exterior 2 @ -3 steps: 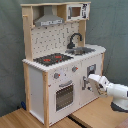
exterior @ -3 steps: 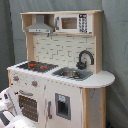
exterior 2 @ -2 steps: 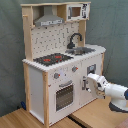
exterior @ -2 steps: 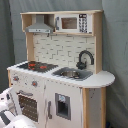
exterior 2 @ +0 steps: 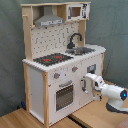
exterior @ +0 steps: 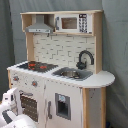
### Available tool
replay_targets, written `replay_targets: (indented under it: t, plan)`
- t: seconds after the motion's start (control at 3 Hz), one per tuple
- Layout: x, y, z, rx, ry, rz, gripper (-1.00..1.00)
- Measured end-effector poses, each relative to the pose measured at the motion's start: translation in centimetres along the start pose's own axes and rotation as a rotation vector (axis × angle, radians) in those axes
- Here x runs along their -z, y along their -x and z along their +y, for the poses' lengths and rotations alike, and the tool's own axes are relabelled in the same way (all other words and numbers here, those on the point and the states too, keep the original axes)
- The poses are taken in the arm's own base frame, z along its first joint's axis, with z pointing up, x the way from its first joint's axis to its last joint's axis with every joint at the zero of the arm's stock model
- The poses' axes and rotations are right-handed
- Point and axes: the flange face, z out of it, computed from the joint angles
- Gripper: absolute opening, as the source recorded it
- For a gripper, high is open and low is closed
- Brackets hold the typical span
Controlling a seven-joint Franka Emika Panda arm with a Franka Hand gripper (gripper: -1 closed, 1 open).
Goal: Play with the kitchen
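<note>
While gripper (exterior 2: pixel 86 83) nears | kitchen (exterior 2: pixel 60 75) oven door just beside

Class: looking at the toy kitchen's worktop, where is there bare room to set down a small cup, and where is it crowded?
The rounded end of the worktop past the sink and faucet is bare. The strip along the front edge, between hob and sink, is narrow. In front of the oven door it is crowded: the robot's gripper sits close by.
</note>
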Motion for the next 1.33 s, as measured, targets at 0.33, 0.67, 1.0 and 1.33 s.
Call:
replay_targets:
  t: [0.33, 0.67, 1.0, 1.33]
  plan:
    - [-1.5, 0.0, -0.2, -0.095, 0.004, -0.011, 1.0]
    - [-2.9, -0.2, -0.4, -0.184, 0.009, -0.002, 1.0]
    - [-4.6, -0.3, -0.1, -0.233, 0.02, 0.024, 1.0]
    - [-6.7, -0.8, -0.8, -0.25, 0.017, 0.015, 1.0]
